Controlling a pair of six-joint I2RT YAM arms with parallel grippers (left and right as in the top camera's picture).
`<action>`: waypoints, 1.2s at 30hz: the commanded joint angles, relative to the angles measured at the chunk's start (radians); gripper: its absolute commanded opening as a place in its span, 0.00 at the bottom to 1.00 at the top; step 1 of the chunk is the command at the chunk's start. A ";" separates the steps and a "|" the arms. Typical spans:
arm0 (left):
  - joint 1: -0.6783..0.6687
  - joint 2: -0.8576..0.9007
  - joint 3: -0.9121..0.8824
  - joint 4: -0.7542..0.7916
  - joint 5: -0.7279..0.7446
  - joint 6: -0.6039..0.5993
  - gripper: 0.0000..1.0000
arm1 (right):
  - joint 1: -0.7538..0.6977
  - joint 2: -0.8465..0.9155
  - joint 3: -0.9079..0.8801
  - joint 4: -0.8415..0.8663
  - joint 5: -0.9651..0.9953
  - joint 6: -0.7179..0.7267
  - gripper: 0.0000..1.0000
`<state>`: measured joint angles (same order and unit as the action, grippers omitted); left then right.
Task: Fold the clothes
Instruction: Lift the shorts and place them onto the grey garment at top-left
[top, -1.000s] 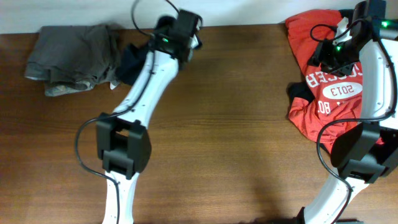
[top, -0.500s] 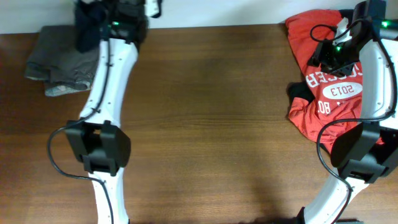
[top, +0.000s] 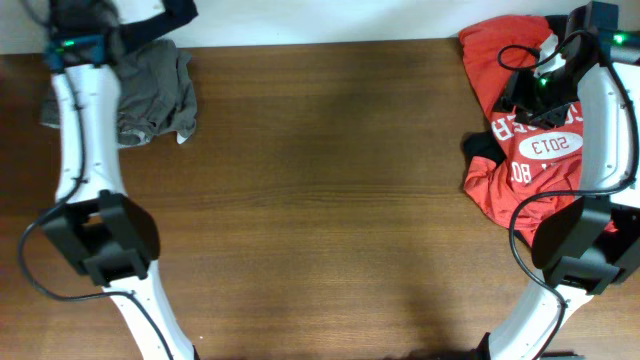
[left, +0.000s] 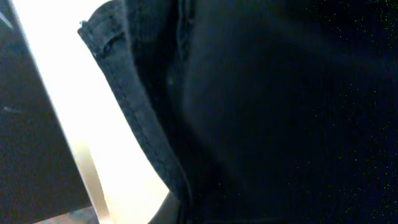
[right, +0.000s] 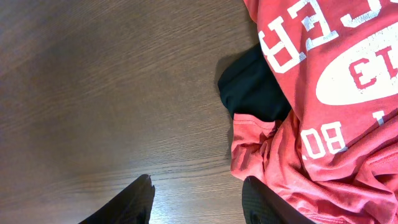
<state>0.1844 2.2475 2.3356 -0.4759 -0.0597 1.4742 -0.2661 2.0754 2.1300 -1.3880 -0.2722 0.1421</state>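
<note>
1. The left gripper (top: 105, 22) has its jaws closed together. Its fingers cannot be made out in the left wrist view, because dark cloth fills that picture.
2. That cloth is the navy shorts (left: 280, 112), pressed right against the camera, with a stitched hem running down the left side against a bright background.
3. From overhead, a fold of the navy shorts (top: 172, 14) hangs beside the left gripper at the far left corner, lifted off the wood and crossing the table's back edge.
4. Just below it the grey-brown garment (top: 150, 85) lies crumpled on the table (top: 330, 180), partly under the left arm.
5. The right gripper (right: 199, 202) has its jaws apart and nothing lies between them. Both dark fingertips (right: 140, 199) show at the bottom of the right wrist view, above bare wood.
6. Just to the side of those fingertips lies the red jersey (right: 323, 124), rumpled, with its white lettering facing up.
7. A black garment (right: 252, 87) pokes out from under the jersey's edge onto the wood.
8. From overhead, the right gripper (top: 530, 92) sits over the jersey at the far right of the table, well apart from the left-hand pile.
</note>
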 joint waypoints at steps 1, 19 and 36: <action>0.048 -0.043 0.022 0.040 0.244 0.016 0.00 | -0.001 -0.008 0.011 -0.004 -0.008 -0.006 0.51; 0.127 0.124 0.022 0.422 0.285 0.016 0.00 | 0.005 -0.008 0.011 -0.048 -0.005 -0.006 0.51; 0.148 0.274 0.022 0.657 0.247 -0.074 0.00 | 0.005 -0.008 0.011 -0.063 -0.005 -0.006 0.51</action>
<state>0.3241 2.5401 2.3356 0.1940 0.1974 1.4391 -0.2657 2.0754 2.1296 -1.4574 -0.2718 0.1417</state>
